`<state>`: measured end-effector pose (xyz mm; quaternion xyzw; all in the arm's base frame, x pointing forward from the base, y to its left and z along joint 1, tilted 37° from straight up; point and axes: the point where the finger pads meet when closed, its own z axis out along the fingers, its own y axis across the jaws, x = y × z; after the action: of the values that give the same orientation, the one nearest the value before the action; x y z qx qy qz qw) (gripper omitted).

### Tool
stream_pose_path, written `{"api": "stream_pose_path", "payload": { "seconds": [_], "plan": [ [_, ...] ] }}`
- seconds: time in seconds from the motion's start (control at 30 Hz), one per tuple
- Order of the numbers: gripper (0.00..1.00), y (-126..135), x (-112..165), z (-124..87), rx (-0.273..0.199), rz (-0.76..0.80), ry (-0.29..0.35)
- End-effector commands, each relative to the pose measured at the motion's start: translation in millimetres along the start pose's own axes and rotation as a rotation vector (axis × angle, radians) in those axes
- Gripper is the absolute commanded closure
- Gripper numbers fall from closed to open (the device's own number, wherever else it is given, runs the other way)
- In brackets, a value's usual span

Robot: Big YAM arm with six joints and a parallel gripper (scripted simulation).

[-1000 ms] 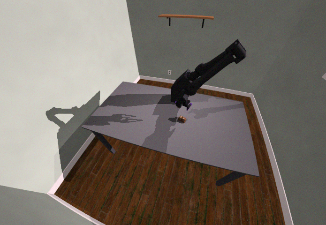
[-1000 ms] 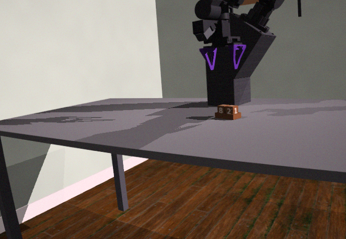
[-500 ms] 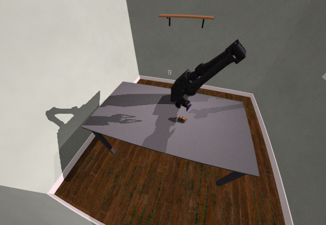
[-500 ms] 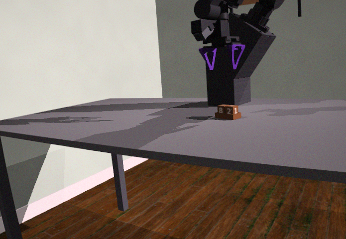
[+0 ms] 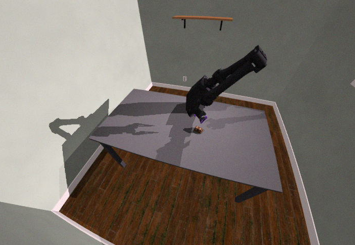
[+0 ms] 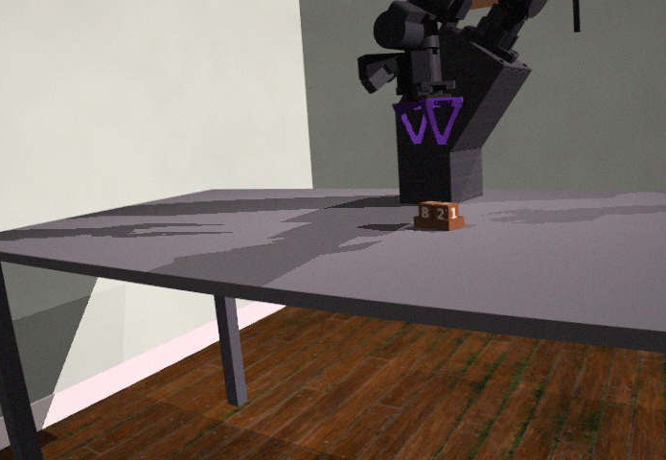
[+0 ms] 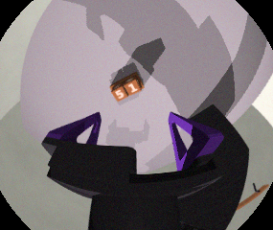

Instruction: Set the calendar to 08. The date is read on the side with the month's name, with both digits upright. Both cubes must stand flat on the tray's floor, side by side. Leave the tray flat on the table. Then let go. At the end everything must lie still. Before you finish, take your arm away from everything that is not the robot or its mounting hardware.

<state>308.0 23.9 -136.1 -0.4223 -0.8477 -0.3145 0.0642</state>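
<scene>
The small brown calendar tray [image 6: 438, 221] stands flat on the grey table with two brown cubes in it, side by side. In the exterior view the left cube [image 6: 424, 211] shows an 8, and the right cube [image 6: 446, 212] shows a 2 and, on its other visible face, a 1. The tray also shows in the top view [image 5: 198, 129] and in the wrist view [image 7: 126, 88], where the cubes show a 5 and a 1. My gripper [image 6: 427, 142], with purple fingers, hangs open and empty well above the tray; it also shows in the top view [image 5: 199, 117] and the wrist view [image 7: 136, 137].
My arm's dark base block [image 6: 442, 162] stands on the table just behind the tray. A wooden shelf [image 5: 202, 18] hangs on the far wall. The table edges are far from the tray.
</scene>
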Motion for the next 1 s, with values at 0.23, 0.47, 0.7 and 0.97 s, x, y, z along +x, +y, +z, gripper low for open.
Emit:
{"api": "stream_pose_path", "payload": {
  "seconds": [0.23,0.47,0.7,0.97],
  "plan": [
    [0.00,7,-7,14,-0.010,0.389,-0.026],
    [0.00,8,-3,18,-0.018,0.617,-0.027],
    [0.00,1,-1,28,-0.004,0.772,-0.018],
    [0.00,10,-5,33,-0.027,1.030,-0.023]
  ]
}}
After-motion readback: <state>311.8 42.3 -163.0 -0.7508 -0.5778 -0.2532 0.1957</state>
